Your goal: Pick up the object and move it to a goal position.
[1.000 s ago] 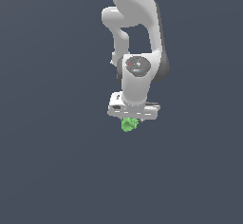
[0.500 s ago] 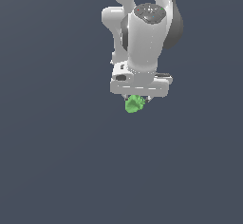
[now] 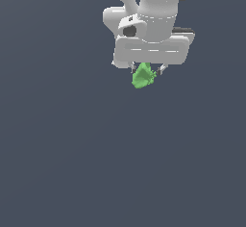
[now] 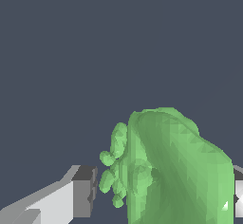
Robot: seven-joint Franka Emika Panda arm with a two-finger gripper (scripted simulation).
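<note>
A small, bright green object (image 3: 143,76), lumpy and faceted, is seen hanging just beneath the white tool (image 3: 146,70), held clear of the plain dark grey ground below it. It is narrower than the tool's body and sits between the two fingers, its lower part protruding below them. In the wrist view, the object (image 4: 175,171) is shown close up as a rounded, smooth-sided mass with a cluster of small knobbly bumps on one flank. One dark-tipped finger (image 4: 83,190) is seen just beside those bumps; contact there cannot be confirmed.
</note>
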